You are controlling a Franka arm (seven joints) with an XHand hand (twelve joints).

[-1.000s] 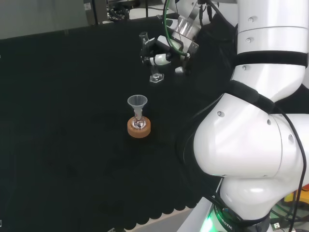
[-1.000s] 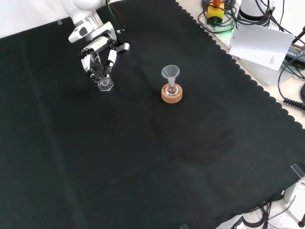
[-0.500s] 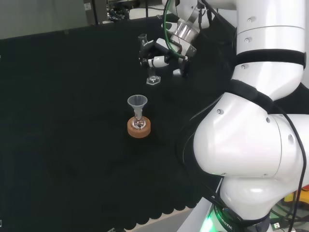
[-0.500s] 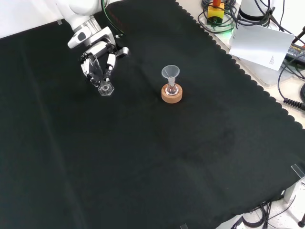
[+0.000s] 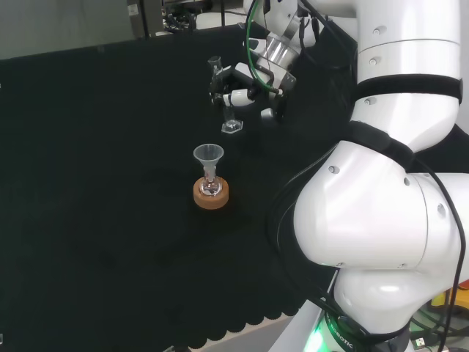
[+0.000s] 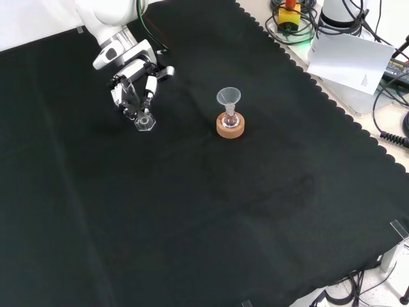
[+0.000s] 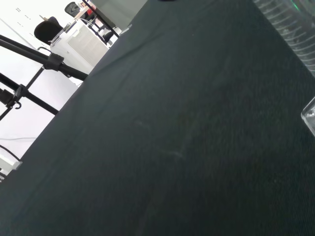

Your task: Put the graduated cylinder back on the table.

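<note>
Cylinder: the graduated cylinder (image 5: pixel 223 95) was a clear tube with a hexagonal foot, held roughly upright near the far part of the black cloth (image 5: pixel 88 183) in the head view.
Hand: the hand (image 6: pixel 134 83) had its fingers curled round the cylinder's tube, above the foot.
Foot: in the front view the foot (image 6: pixel 146 122) sat at or just above the cloth; whether it touched could not be told.
Progress: judged late in the task, with the cylinder lowered almost to the bench; setting it down, letting go and lifting clear looked to be left.
Neighbours: a cork ring (image 6: pixel 230 125) carrying a small flask and funnel (image 6: pixel 228 97) stood well apart from the cylinder.
Views: the head view showed the tube's full height and spout; the wrist view showed the printed scale on the tube (image 7: pixel 290 29) close up.
</note>
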